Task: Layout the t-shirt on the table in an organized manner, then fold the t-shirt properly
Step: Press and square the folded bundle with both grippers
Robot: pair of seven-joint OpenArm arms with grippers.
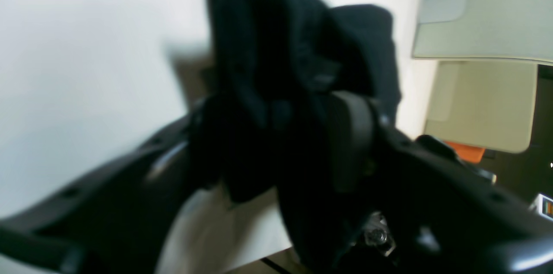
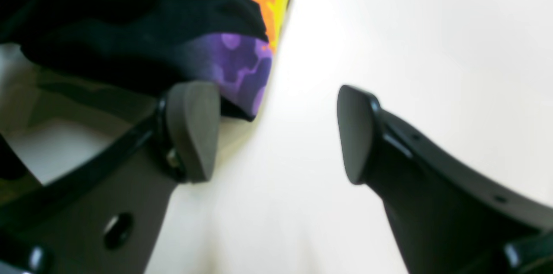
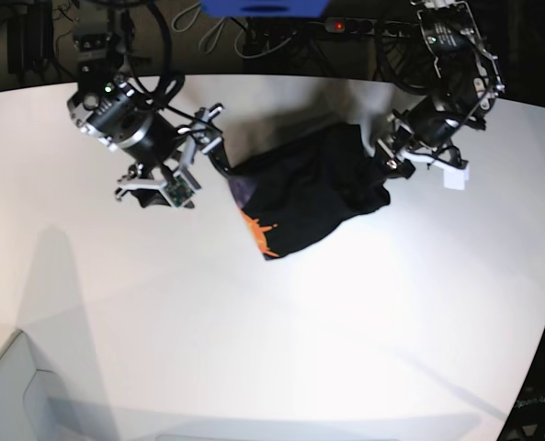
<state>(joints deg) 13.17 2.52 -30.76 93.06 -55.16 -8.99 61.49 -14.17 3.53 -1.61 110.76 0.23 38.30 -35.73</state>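
The black t-shirt (image 3: 309,193) lies bunched on the white table (image 3: 254,349), its orange print showing at the near corner. My left gripper (image 3: 389,165) sits at the shirt's right end, which is raised toward it. In the left wrist view the fingers stand wide apart, and black cloth (image 1: 281,49) hangs loosely between them in the left gripper (image 1: 263,144). My right gripper (image 3: 212,152) is at the shirt's left edge. In the right wrist view the right gripper (image 2: 278,131) is open and empty over the table (image 2: 432,27), one pad (image 2: 192,131) next to the purple and orange print (image 2: 242,66).
Cables and a power strip (image 3: 346,26) run behind the table's far edge, beside a blue object (image 3: 263,7). A pale grey panel (image 3: 15,395) lies at the near left corner. Beyond the table's edge the left wrist view shows pale furniture (image 1: 479,105).
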